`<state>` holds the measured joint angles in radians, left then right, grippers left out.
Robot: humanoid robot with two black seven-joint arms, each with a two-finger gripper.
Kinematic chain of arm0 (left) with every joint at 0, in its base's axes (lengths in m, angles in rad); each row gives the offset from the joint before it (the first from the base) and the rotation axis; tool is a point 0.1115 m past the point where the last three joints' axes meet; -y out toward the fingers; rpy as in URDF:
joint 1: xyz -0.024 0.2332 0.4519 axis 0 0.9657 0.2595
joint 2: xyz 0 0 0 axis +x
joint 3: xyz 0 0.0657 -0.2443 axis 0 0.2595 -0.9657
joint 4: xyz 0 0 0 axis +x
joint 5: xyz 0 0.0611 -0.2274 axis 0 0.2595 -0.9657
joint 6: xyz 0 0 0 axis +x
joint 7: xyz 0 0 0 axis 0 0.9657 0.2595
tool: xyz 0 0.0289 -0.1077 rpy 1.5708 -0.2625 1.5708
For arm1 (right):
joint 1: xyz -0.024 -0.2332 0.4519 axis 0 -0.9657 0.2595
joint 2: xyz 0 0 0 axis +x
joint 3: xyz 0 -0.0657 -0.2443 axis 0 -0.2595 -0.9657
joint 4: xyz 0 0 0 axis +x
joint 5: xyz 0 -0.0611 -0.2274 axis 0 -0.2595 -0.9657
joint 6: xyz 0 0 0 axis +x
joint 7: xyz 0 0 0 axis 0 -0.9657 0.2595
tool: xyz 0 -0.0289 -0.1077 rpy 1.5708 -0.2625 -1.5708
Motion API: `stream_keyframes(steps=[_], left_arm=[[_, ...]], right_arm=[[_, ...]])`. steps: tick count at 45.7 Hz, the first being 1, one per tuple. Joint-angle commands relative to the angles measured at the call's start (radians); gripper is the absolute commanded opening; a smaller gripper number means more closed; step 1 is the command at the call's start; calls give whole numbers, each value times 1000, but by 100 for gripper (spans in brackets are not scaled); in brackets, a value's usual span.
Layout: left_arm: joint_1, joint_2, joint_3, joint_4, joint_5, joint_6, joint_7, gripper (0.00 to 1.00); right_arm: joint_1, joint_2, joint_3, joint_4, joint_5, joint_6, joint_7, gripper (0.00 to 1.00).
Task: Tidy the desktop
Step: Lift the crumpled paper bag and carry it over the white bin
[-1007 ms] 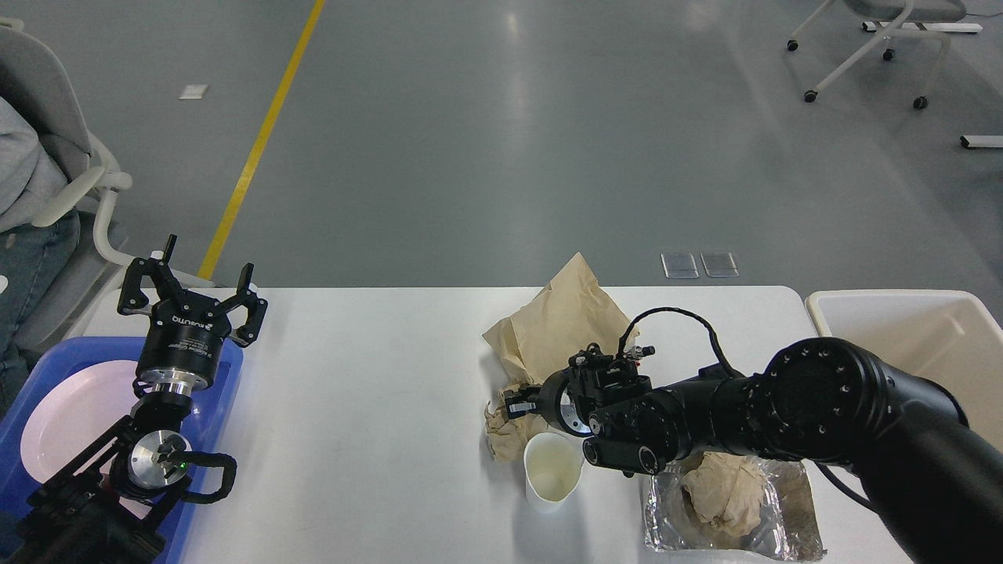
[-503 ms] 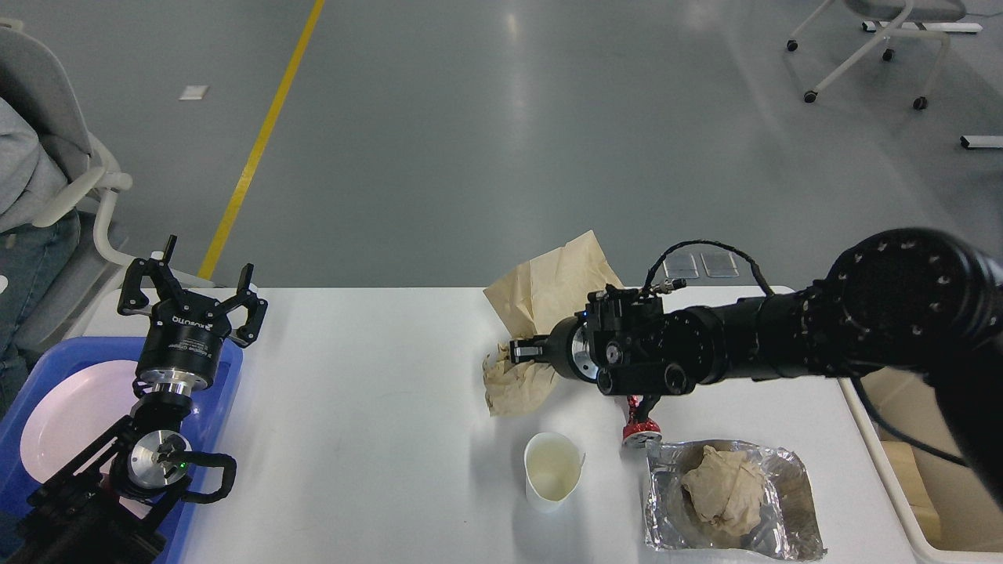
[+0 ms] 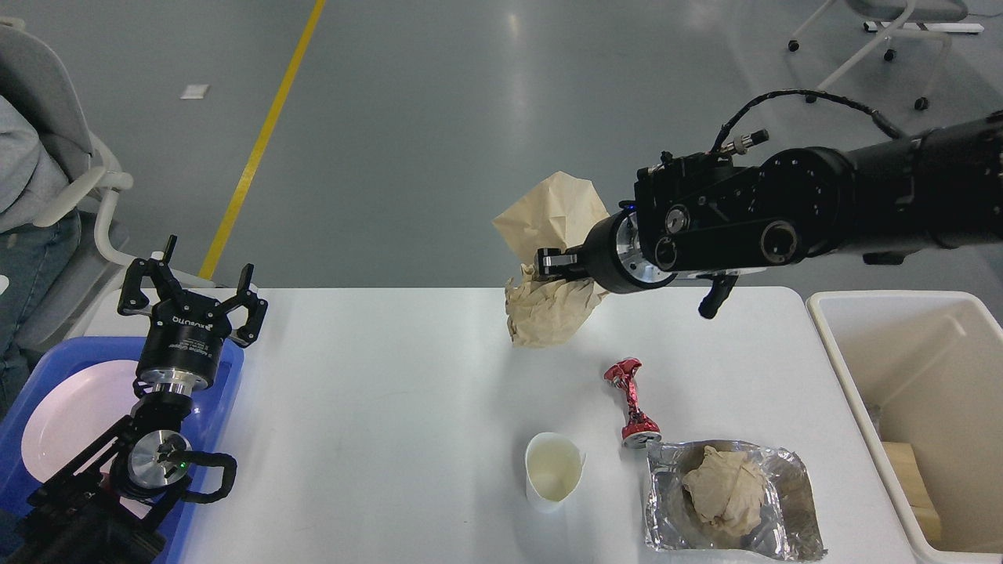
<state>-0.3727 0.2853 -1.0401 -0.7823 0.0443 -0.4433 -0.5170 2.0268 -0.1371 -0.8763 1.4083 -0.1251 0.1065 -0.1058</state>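
Paper bag up off the table!

On the left, our left gripper [image 3: 193,283] hasn't budged, fingers spread wide and empty above the blue tray [image 3: 31,376] with its white plate [image 3: 63,423]. Across the desktop [image 3: 376,407] below us, our right gripper [image 3: 548,262] has risen, pinched tight on the crumpled brown bag [image 3: 548,266], which now hangs clear. Uncovered beneath it: a crushed red can [image 3: 631,399], beside the white cup [image 3: 553,470] and foil tray [image 3: 729,501]. Right of the arm sits the cream bin [image 3: 909,368].
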Motion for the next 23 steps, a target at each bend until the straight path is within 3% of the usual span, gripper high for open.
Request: stream_keyframes(steps=[1, 12, 18, 23], left_arm=[[0, 0, 0, 0, 0, 0, 0, 96], [0, 0, 0, 0, 0, 0, 0, 96], [0, 0, 0, 0, 0, 0, 0, 96], [0, 0, 0, 0, 0, 0, 0, 96]], right_arm=[[151, -55, -65, 61, 25, 123, 0, 0], [460, -117, -266, 95, 88, 496, 2, 0], [611, -153, -358, 141, 113, 607, 0, 0], [665, -159, -411, 161, 113, 633, 0, 0]])
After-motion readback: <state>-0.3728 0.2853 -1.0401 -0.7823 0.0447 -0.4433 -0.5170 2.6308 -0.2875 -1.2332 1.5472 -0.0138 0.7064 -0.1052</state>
